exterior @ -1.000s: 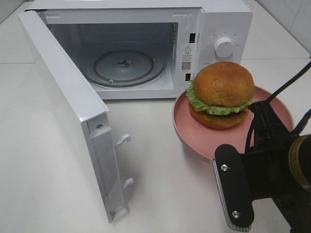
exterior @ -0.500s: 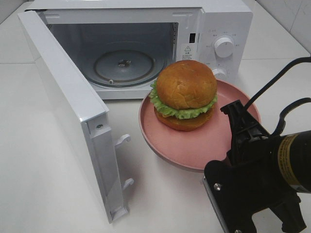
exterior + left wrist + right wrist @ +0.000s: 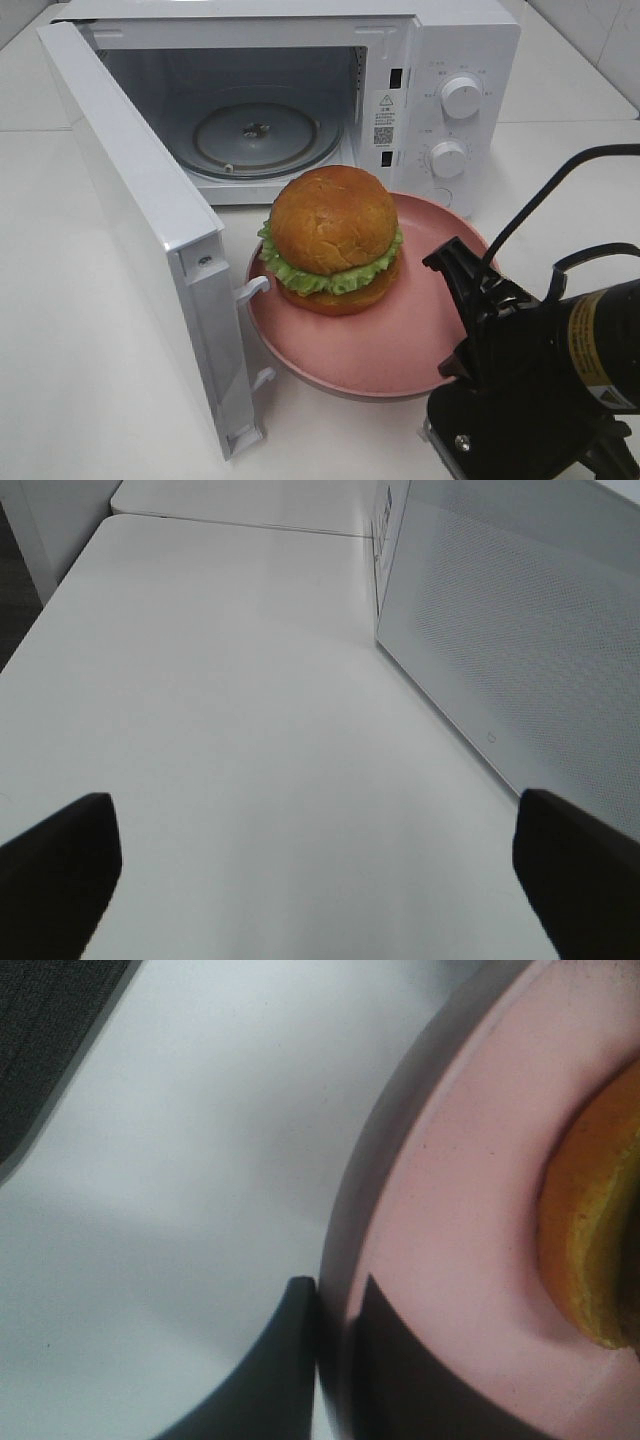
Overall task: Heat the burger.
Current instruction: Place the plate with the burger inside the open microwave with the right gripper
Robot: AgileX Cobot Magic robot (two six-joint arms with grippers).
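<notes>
Exterior high view: the burger (image 3: 332, 238) sits on a pink plate (image 3: 400, 340) just before the open microwave (image 3: 460, 40), whose glass turntable (image 3: 255, 135) shows inside. On the plate's rim the right pincer (image 3: 335, 1295) is clamped tight. Over the desk (image 3: 230, 700) the left pincer (image 3: 318, 830) gapes wide, gripping nothing.

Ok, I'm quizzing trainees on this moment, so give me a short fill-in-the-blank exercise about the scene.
The burger sits on a ____ plate.
The door of the microwave stands ____.
The right hand is shut on the plate's ____.
Missing words: pink; open; rim.
</notes>
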